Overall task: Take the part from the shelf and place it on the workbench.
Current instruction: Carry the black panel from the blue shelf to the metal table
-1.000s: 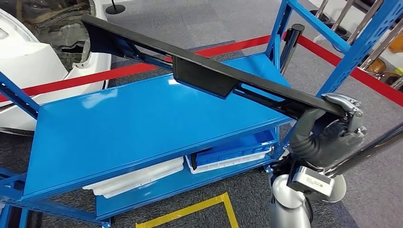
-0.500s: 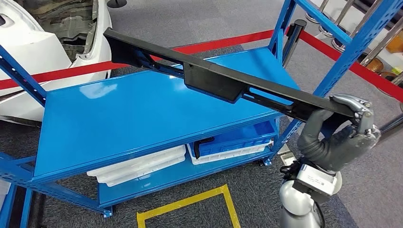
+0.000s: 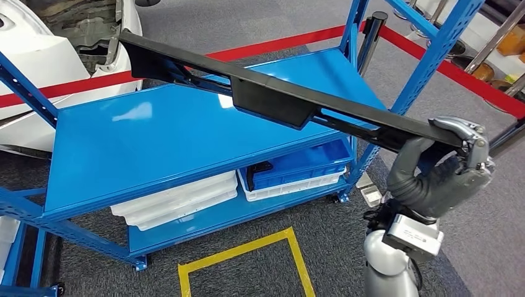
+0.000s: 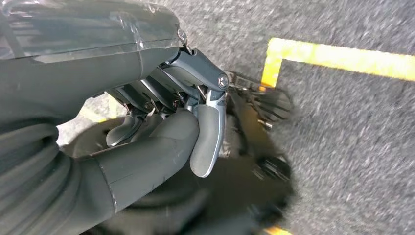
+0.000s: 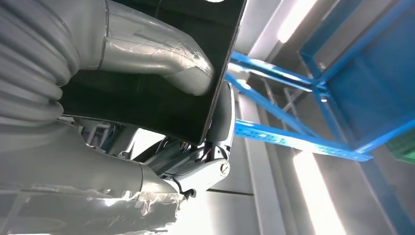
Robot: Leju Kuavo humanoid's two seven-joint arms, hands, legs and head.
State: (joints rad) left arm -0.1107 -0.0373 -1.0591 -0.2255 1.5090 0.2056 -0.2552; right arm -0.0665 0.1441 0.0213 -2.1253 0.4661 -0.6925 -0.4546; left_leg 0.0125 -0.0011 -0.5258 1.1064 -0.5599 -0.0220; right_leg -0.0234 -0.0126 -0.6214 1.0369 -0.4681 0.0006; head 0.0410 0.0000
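Head view: the part point(image 3: 272, 99), a long black trim bar, is gripped at 1 end by the right hand point(image 3: 449, 167) at approx. 4 o'clock in frame. The bar runs up toward 10 o'clock, held clear above the blue shelf point(image 3: 186, 142), w/ no contact seen along its length. Step judged: pick done, carry phase in hand; workbench not seen yet, so placement is judged not begun. Next move is judged to call for swinging the far end out w/o clipping the uprights. Obstacles: blue upright point(image 3: 433, 59) at 2 o'clock, just beside the held end; another post point(image 3: 25, 93) at 9 o'clock near the far tip; white car body point(image 3: 37, 43) at 10 o'clock beyond. A red barrier strip point(image 3: 278, 43) is seen at 12 o'clock. On the lower tier, a blue bin point(image 3: 303, 167) and white trays point(image 3: 176, 207) are stored. Yellow floor tape point(image 3: 241, 266) is marked at 6 o'clock.

Left wrist view: the left hand point(image 4: 161, 127) is seen hanging over grey carpet, fingers curled in, nothing held. Yellow tape point(image 4: 337, 54) is visible.

Right wrist view: the black part point(image 5: 161, 63) is clamped between thumb point(image 5: 161, 49) and the fingers behind it; grasp looks firm. Blue shelf framing point(image 5: 303, 122) is seen beyond, apart from the hand.
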